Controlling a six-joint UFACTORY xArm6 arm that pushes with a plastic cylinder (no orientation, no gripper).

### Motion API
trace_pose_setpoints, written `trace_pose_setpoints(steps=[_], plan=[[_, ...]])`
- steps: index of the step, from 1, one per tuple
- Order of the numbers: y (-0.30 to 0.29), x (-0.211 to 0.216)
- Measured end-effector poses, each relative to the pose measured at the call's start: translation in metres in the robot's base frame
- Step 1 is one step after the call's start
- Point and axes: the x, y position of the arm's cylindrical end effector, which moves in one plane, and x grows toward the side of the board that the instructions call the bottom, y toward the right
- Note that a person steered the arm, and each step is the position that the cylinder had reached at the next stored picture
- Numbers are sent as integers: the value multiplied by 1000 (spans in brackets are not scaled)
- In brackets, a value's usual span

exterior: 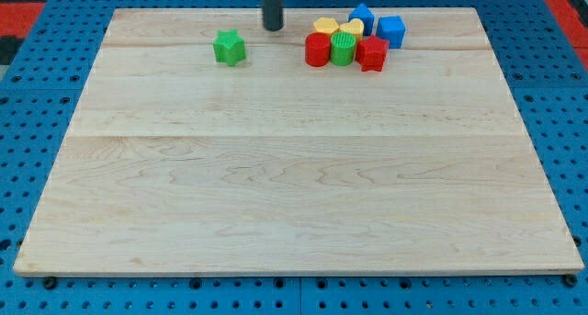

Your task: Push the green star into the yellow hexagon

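Note:
The green star lies alone near the view's top, left of centre, on the wooden board. The yellow hexagon sits to its right at the top edge of a tight cluster of blocks. My tip is at the view's top, between the two: up and to the right of the green star, and left of the yellow hexagon. It touches neither block.
The cluster also holds a second yellow block, a red cylinder, a green cylinder, a red block and two blue blocks. A blue perforated table surrounds the board.

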Motion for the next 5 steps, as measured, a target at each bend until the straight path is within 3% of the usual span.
trace_pose_setpoints(steps=[2,3,5], plan=[[-55,109],[-78,127],[-89,77]])
